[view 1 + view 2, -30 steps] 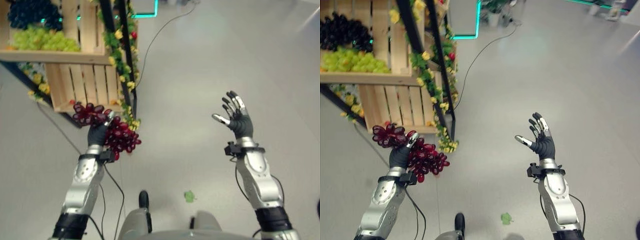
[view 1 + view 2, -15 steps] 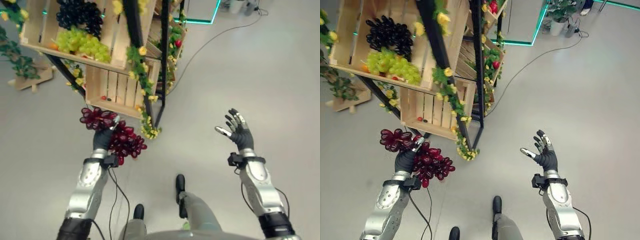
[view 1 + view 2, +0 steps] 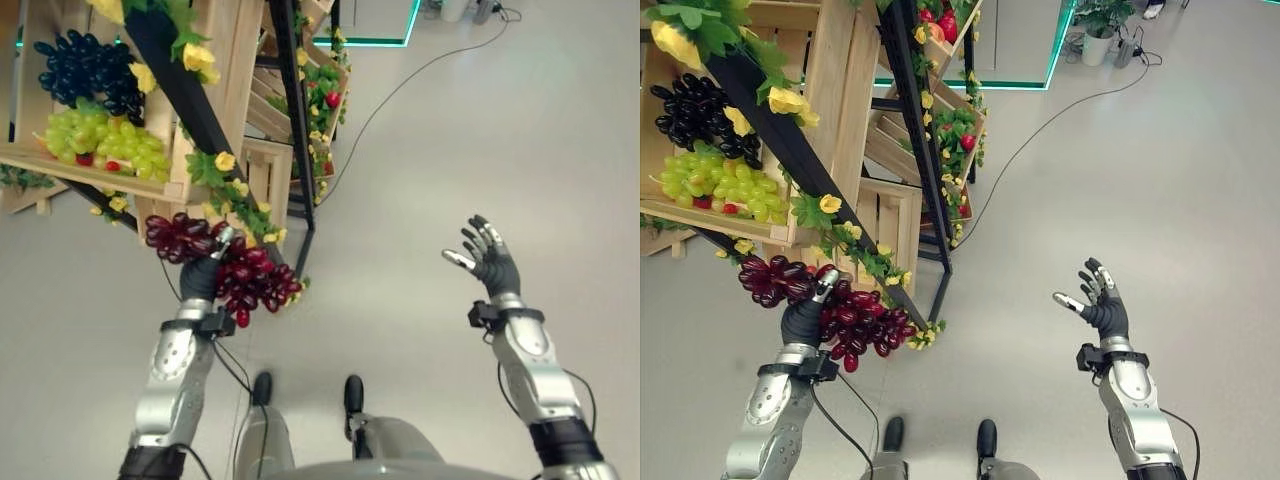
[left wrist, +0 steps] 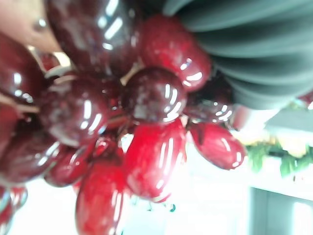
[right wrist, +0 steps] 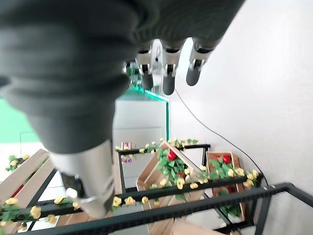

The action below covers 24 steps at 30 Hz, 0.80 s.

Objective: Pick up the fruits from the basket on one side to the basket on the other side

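Clearly mid-transfer: one bunch is out of its crate and in hand, not yet set down; it is being brought to the stand, where other grapes already lie in a crate. Wooden display stand (image 3: 845, 90), slatted pale-wood crates on a black metal frame wound with plastic-looking green leaves and yellow flowers, rises above and beyond the left fingers. Upper crate (image 3: 60, 165) well above those fingers holds a black grape bunch (image 3: 85, 68), glossy dark beads, and under it a green grape bunch (image 3: 100, 135), pale and translucent, with a few small red pieces at its edge. The stand is the receiving side, though the exact drop point cannot be told. Red grape bunch (image 3: 855, 325), the carried fruit: glossy oval berries, deep red to maroon, hard highlights in the left wrist view suggesting smooth plastic skins; it spills to both sides of the left hand (image 3: 805, 318), one lobe past the fingertips, the larger lobe hanging beside the thumb side. That hand's fingers are curled round the bunch's middle. Right hand (image 3: 1104, 312) raised, well apart from stand and fruit, fingers spread straight, holding nothing.
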{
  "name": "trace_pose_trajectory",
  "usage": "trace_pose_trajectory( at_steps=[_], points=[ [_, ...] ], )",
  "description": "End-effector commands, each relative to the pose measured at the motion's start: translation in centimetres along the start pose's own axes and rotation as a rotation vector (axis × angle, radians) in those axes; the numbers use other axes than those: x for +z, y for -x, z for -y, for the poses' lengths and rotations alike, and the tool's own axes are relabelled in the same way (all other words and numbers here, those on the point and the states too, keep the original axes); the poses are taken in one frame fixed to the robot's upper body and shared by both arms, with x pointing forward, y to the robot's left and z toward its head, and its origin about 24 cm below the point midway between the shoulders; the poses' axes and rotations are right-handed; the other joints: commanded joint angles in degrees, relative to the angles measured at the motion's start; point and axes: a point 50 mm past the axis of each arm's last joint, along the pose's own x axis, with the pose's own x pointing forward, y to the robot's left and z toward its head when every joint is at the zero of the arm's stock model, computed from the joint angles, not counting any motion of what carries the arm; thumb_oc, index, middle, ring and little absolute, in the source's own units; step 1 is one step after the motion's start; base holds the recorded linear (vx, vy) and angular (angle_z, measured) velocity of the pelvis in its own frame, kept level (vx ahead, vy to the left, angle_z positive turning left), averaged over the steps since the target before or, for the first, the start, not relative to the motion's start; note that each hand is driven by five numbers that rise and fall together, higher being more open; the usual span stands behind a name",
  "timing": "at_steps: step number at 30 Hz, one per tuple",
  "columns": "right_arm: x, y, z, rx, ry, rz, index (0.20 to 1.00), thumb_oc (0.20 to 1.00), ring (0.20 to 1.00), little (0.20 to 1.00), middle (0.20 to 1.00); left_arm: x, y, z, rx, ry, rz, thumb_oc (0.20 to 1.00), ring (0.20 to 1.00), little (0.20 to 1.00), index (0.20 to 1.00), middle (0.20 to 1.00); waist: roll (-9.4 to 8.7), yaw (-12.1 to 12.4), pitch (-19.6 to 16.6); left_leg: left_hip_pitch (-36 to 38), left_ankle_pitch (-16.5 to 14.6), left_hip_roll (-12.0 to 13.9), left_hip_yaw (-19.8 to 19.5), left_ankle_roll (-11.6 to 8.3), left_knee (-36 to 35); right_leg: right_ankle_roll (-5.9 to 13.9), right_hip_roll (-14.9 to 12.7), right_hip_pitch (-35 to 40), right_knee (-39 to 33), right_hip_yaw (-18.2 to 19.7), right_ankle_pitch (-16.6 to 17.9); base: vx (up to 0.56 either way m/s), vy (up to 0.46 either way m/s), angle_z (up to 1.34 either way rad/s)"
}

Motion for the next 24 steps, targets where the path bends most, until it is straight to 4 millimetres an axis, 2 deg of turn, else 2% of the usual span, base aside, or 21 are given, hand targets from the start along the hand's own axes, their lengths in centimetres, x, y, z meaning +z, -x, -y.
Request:
trace_pose_trajectory(
  at_steps=[1,2,3,4,6,8,11,12,13,14,15,16,18,19,20,21,24],
  points=[
    [3.1,-0.8,0.1,0.015,0.012,0.157,1.0,1.0,1.0,1.0,1.0,4.0,-0.2,-1.1,0.004,-0.057,0.191,0.2,0.2,0.2,0.2,0.2,-0.94,1.8,-2.8,2.4,0.3,-3.1,0.6,-1.84,4.6,10.4,-9.8,3.4,1.8,2.6,-11.0,0.22,0.293,-0.16],
    [3.1,-0.6,-0.5,0.064,0.005,0.158,1.0,1.0,1.0,1.0,1.0,3.9,0.0,-1.5,0.007,-0.062,0.18,0.2,0.2,0.2,0.2,0.2,-1.68,2.2,-2.8,2.6,-5.7,-6.1,-3.5,-1.14,10.3,10.76,-11.6,4.4,1.3,4.4,-10.8,0.13,0.267,-0.24],
    [3.1,-0.5,-0.6,0.073,0.005,0.159,1.0,1.0,1.0,1.0,1.0,3.9,0.0,-1.5,0.003,-0.066,0.178,0.2,0.2,0.2,0.2,0.2,-1.42,2.6,-2.9,3.1,-6.5,-7.7,-6.4,-0.96,10.0,11.02,-12.1,4.1,1.2,5.2,-10.1,0.13,0.267,-0.27],
    [3.1,-0.5,-0.6,0.073,0.005,0.158,1.0,1.0,1.0,1.0,1.0,3.9,0.0,-1.5,0.003,-0.066,0.177,0.2,0.2,0.2,0.2,0.2,-1.46,2.5,-2.9,3.1,-6.6,-7.8,-6.5,-0.89,10.0,11.07,-12.1,4.2,1.2,5.1,-10.1,0.05,0.259,-0.55],
    [2.8,0.0,-0.3,0.071,0.008,0.146,1.0,1.0,1.0,1.0,1.0,3.8,-0.2,-1.2,-0.025,-0.054,0.17,0.2,0.2,0.2,0.2,0.2,-0.72,0.5,-3.1,4.0,-6.2,-7.4,-3.4,-0.35,7.3,12.21,-13.6,3.7,2.0,5.3,-9.2,0.03,0.331,-0.53],
    [2.6,0.3,-0.2,0.052,-0.003,0.14,1.0,1.0,1.0,1.0,1.0,4.0,-0.5,-1.3,-0.075,-0.095,0.158,0.2,0.2,0.2,0.2,0.2,-1.22,-0.4,-4.2,5.2,-5.9,-7.3,-2.4,0.71,3.7,14.49,-15.8,0.7,4.5,6.0,-6.6,0.02,0.364,0.22],
    [2.6,0.3,-0.5,0.054,-0.026,0.145,1.0,1.0,1.0,1.0,1.0,4.2,-0.7,-1.4,-0.117,-0.112,0.146,0.2,0.2,0.2,0.2,0.2,-1.84,-1.3,-4.9,5.2,-5.9,-8.2,-1.7,1.77,2.4,15.47,-16.9,-1.3,5.9,7.5,-5.4,0.0,0.27,0.07],
    [2.6,0.4,-0.5,0.053,-0.03,0.148,1.0,1.0,1.0,1.0,1.0,4.2,-0.8,-1.4,-0.133,-0.131,0.14,0.2,0.2,0.2,0.2,0.2,-2.05,-1.8,-5.0,5.2,-5.6,-8.5,-1.3,2.19,1.3,16.04,-17.6,-2.1,5.8,8.3,-4.1,-0.12,0.309,0.14],
    [2.9,0.2,-0.8,0.059,-0.028,0.16,1.0,1.0,1.0,1.0,1.0,4.9,-1.3,-1.4,-0.153,-0.153,0.159,0.2,0.2,0.2,0.2,0.2,-2.35,-2.7,-4.7,4.9,-5.5,-9.4,-0.5,2.8,0.7,16.36,-18.7,-3.9,5.1,9.1,0.9,-0.12,0.228,0.08],
    [2.9,0.1,-0.8,0.059,-0.029,0.162,1.0,1.0,1.0,1.0,1.0,4.9,-1.3,-1.4,-0.153,-0.154,0.161,0.2,0.2,0.2,0.2,0.2,-2.46,-2.6,-4.8,4.8,-5.4,-9.5,-0.3,2.87,0.7,16.43,-18.8,-4.1,4.9,9.3,1.2,-0.23,0.316,-0.11],
    [3.3,-0.4,-1.5,0.077,-0.023,0.181,1.0,1.0,1.0,1.0,1.0,4.9,-1.3,-1.9,-0.13,-0.183,0.154,0.2,0.2,0.2,0.2,0.2,-1.42,-1.1,-4.3,3.8,-5.9,-9.1,1.6,3.93,2.4,15.32,-17.5,-5.0,7.2,4.0,-1.7,-0.15,0.202,-0.22],
    [3.3,-0.4,-1.5,0.077,-0.023,0.182,1.0,1.0,1.0,1.0,1.0,4.9,-1.3,-1.9,-0.13,-0.183,0.155,0.2,0.2,0.2,0.2,0.2,-1.43,-1.1,-4.3,3.6,-5.6,-9.2,1.6,3.95,2.4,15.29,-17.5,-5.2,7.2,4.0,-1.5,-0.18,0.297,-0.54],
    [3.2,-0.6,-1.8,0.098,-0.039,0.177,1.0,1.0,1.0,1.0,1.0,5.0,-1.2,-1.9,-0.141,-0.166,0.156,0.2,0.2,0.2,0.2,0.2,-0.81,-0.2,-4.8,2.8,-5.1,-10.2,3.7,4.5,2.8,14.01,-15.1,-2.7,9.0,1.5,-6.3,-0.12,0.234,-0.85],
    [3.2,-0.7,-1.8,0.101,-0.032,0.175,1.0,1.0,1.0,1.0,1.0,5.0,-1.3,-2.0,-0.14,-0.152,0.158,0.2,0.2,0.2,0.2,0.2,-1.07,0.2,-5.0,2.4,-4.9,-10.6,4.2,4.79,3.1,13.72,-14.1,-1.5,9.1,1.0,-7.5,-0.09,0.15,-0.58],
    [3.2,-0.8,-1.8,0.1,-0.032,0.175,1.0,1.0,1.0,1.0,1.0,5.0,-1.3,-2.0,-0.14,-0.152,0.158,0.2,0.2,0.2,0.2,0.2,-1.1,0.3,-4.9,2.5,-5.0,-10.6,4.2,4.78,3.2,13.72,-14.1,-1.4,9.1,1.1,-7.7,-0.1,0.049,-0.3],
    [3.2,-1.0,-1.9,0.107,-0.033,0.171,1.0,1.0,1.0,1.0,1.0,5.1,-1.5,-1.8,-0.138,-0.131,0.166,0.2,0.2,0.2,0.2,0.2,-1.85,1.4,-5.3,1.5,-5.1,-10.9,5.0,4.94,4.7,13.14,-13.6,0.8,8.1,0.5,-8.9,-0.06,0.017,-0.3],
    [3.1,-1.1,-1.9,0.111,-0.043,0.163,1.0,1.0,1.0,1.0,1.0,5.1,-1.5,-1.8,-0.15,-0.086,0.168,0.2,0.2,0.2,0.2,0.2,-2.33,1.9,-5.6,1.1,-5.3,-10.3,6.0,4.62,6.3,13.15,-14.7,2.0,4.9,-0.9,-8.4,-0.07,-0.033,-0.29]
  ],
)
